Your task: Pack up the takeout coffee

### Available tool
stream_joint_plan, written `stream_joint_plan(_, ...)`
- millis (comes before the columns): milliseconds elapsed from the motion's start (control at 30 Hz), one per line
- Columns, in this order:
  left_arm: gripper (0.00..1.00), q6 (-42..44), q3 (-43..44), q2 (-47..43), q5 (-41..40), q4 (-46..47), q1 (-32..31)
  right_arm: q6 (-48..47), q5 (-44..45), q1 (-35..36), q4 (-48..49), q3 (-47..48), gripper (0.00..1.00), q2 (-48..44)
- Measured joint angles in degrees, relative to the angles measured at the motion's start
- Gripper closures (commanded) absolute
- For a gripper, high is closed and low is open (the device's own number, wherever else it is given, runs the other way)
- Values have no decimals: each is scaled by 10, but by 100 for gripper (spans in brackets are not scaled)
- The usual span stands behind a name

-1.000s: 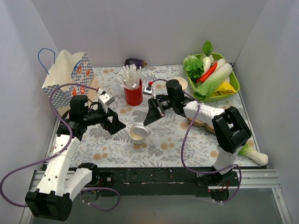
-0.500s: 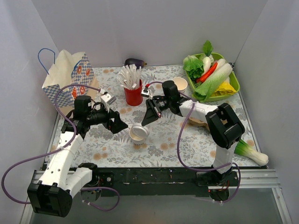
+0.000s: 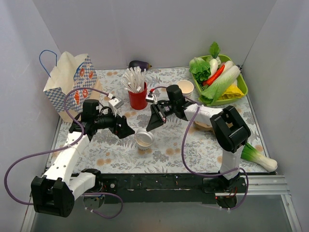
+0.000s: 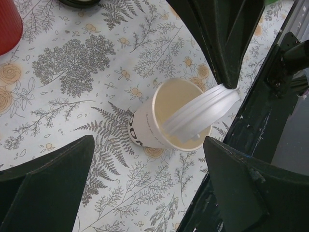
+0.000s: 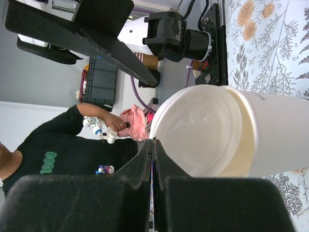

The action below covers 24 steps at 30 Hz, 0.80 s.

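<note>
The takeout coffee cup (image 3: 143,143) stands upright in the middle of the flowered cloth. Its round white lid (image 3: 145,137) is not seated flat; it lies tilted across the mouth. My right gripper (image 3: 150,126) is shut on the lid's rim, which the right wrist view shows at the fingertips (image 5: 153,145) with the lid (image 5: 203,130) against the cup (image 5: 275,140). My left gripper (image 3: 126,131) is open and empty just left of the cup. In the left wrist view the cup (image 4: 152,123) and slanted lid (image 4: 203,116) sit ahead of my wide-open left gripper (image 4: 149,188).
A patterned paper bag (image 3: 67,79) stands at the back left. A red cup of white sticks (image 3: 138,99) is behind the coffee, with a lidless cream cup (image 3: 186,87) to its right. A green tray (image 3: 243,87) of vegetables, an eggplant (image 3: 139,64) and a leek lie around.
My left gripper has moved right, closer to the cup. My right gripper has shifted slightly left and stays over the cup with the lid.
</note>
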Motion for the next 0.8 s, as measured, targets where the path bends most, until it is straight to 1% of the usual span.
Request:
stream_joint_plan(367,2,3,-21,30,12,33,-14,-6,2,-2,-23,27,98,34)
stream_joint_plan(533,2,2,-38,34,17,53,-19,-19,3,-7,-35,37,91,35)
stream_joint_plan(800,2,-35,-47,57,29,97,-28,-33,7,-21,-48,39,83,39)
